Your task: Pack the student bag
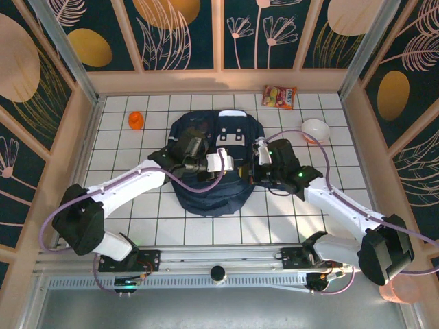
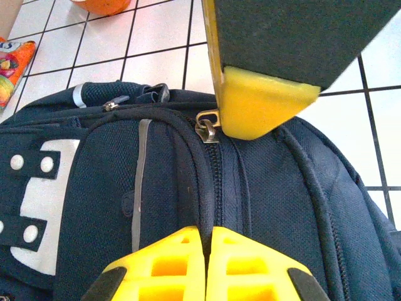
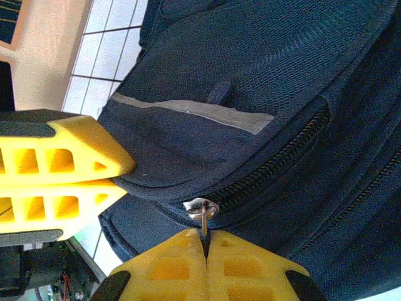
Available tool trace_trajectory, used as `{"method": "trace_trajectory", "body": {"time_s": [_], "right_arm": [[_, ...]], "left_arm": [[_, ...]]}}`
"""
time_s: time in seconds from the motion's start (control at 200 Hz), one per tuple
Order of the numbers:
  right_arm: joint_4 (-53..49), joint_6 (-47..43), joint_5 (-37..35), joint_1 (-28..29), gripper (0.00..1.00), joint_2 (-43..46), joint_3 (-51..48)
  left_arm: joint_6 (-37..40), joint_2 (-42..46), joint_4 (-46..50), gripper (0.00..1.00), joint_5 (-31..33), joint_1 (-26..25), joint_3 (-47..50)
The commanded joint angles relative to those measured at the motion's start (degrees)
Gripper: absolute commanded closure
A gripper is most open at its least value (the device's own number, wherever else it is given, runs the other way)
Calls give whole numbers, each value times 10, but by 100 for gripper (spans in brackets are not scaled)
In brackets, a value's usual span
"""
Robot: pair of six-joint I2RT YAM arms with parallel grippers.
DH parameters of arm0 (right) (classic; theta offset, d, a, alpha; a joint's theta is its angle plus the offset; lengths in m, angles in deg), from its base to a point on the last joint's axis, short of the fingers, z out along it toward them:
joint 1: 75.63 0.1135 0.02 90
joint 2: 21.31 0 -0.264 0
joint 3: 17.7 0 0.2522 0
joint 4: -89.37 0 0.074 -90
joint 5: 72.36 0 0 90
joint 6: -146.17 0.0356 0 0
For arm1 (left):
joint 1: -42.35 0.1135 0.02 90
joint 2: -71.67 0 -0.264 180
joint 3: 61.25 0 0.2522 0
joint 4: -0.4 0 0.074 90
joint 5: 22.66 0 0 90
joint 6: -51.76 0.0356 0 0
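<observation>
Both arms reach in from the near corners and meet over the backpack [image 1: 206, 195], which lies flat in the middle of the tiled table [image 1: 226, 229]. The left gripper [image 2: 205, 244] is pressed together on a ridge of the bag's fabric. The right gripper [image 3: 205, 251] pinches a zipper pull [image 3: 202, 209]. Bare tiles lie in front and on both sides. A bowl [image 1: 315, 130] and a snack packet [image 1: 280, 96] sit near the back wall.

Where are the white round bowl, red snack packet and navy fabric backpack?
White round bowl [image 1: 315, 129]: top external view, bare inside.
Red snack packet [image 1: 280, 96]: top external view, its middle.
Navy fabric backpack [image 1: 209, 199]: top external view, near lower edge.
</observation>
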Motion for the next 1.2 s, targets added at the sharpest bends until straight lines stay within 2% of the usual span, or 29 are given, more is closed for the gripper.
{"method": "trace_trajectory", "body": {"time_s": [0.0, 0.29, 0.515, 0.716, 0.826, 0.931, 1.056, 1.106, 1.191], "right_arm": [[27, -12, 14, -33, 100, 18, -18], [30, -25, 18, -117, 100, 2, -20], [45, -26, -14, -136, 100, -44, 2], [53, -17, -43, -151, 100, -58, 9], [55, -13, -42, -164, 100, -62, 8], [61, -36, -5, -151, 100, -66, 17], [62, -56, 6, -106, 100, -47, 12], [57, -55, 5, -96, 100, -40, 9], [54, -54, 10, -87, 100, -29, 7]], "left_arm": [[9, 24, -11, 100, 5, 4, 16], [18, 51, -25, 100, -42, 4, 34], [29, 55, -28, 100, -102, 4, 36], [32, 53, -18, 100, -63, 4, 40], [39, 62, -13, 100, -67, 4, 53], [14, 69, -34, 100, -72, 4, 64], [-103, 63, -98, 47, -54, 3, 48], [-109, 55, -93, 37, -64, -1, 31], [-106, 36, -100, 31, -51, -15, 26]]}}
